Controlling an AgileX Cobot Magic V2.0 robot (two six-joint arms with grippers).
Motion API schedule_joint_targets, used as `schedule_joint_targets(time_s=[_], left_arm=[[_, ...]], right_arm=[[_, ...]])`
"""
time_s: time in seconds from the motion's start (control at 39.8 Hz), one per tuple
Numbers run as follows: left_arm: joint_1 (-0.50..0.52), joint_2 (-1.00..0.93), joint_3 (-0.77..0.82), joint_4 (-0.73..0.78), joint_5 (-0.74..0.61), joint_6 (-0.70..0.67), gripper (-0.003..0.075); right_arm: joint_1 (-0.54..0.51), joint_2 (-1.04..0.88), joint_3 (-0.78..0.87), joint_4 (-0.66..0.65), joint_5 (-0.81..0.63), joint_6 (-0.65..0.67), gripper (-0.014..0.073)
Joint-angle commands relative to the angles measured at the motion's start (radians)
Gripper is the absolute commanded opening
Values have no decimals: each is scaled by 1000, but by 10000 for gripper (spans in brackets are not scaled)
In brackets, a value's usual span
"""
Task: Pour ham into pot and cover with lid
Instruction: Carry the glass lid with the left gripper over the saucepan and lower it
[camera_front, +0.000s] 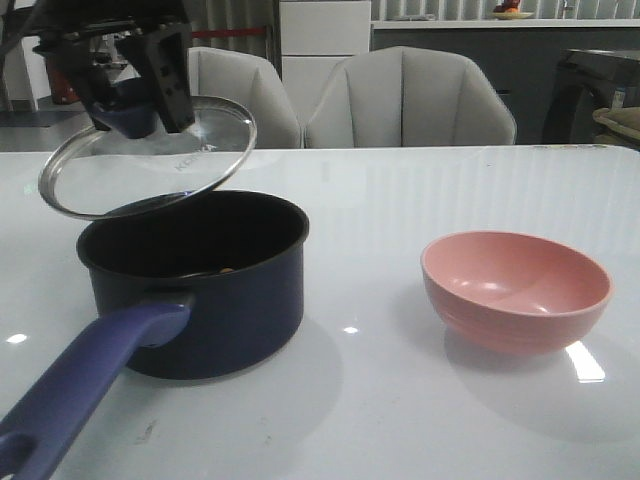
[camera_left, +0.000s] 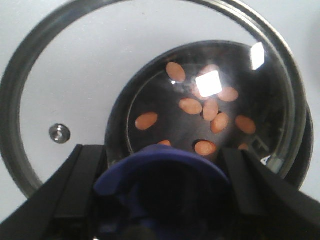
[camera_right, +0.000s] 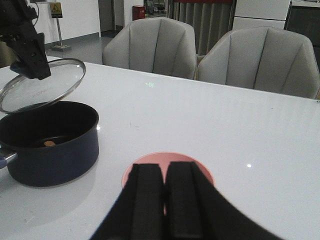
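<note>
Holding the lid (camera_front: 150, 160) by its blue knob, our left claw (camera_front: 135, 85) keeps it tilted above the pot (camera_front: 195, 285), the near rim low over the pot's back edge and the far rim raised — not yet seated. Through the glass in the left wrist view we see the ham (camera_left: 210, 112), a scatter of orange-pink chunks lying on the pot's dark floor, so we judge the pouring done and the covering step in hand. The pink bowl (camera_front: 515, 290) stands empty on the counter (camera_front: 400, 200), well apart from the pot on its right. Our right claw (camera_right: 165, 195) is held back short of the bowl with its fingers pressed together, holding nothing. Next, we judge, the lid must be levelled and centred over the rim, then lowered until the steel edge sits all round — only then should the knob be let go.
</note>
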Motion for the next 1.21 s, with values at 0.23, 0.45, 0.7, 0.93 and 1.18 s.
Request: schedule_joint_targets(time_s=[0.23, 0.45, 0.7, 0.93, 1.18], left_arm=[[-120, -60, -31, 46, 47, 3, 208], [-120, -60, 11, 40, 47, 3, 209], [-120, -58, 38, 28, 47, 3, 209], [-120, -35, 38, 22, 47, 3, 210], [-120, 2, 36, 2, 47, 1, 210]], right_arm=[[0, 9, -24, 6, -86, -11, 151], [0, 9, -24, 6, -86, -11, 151], [0, 9, -24, 6, -87, -11, 151], [0, 9, -24, 6, -87, -11, 151], [0, 9, -24, 6, -87, -11, 151]])
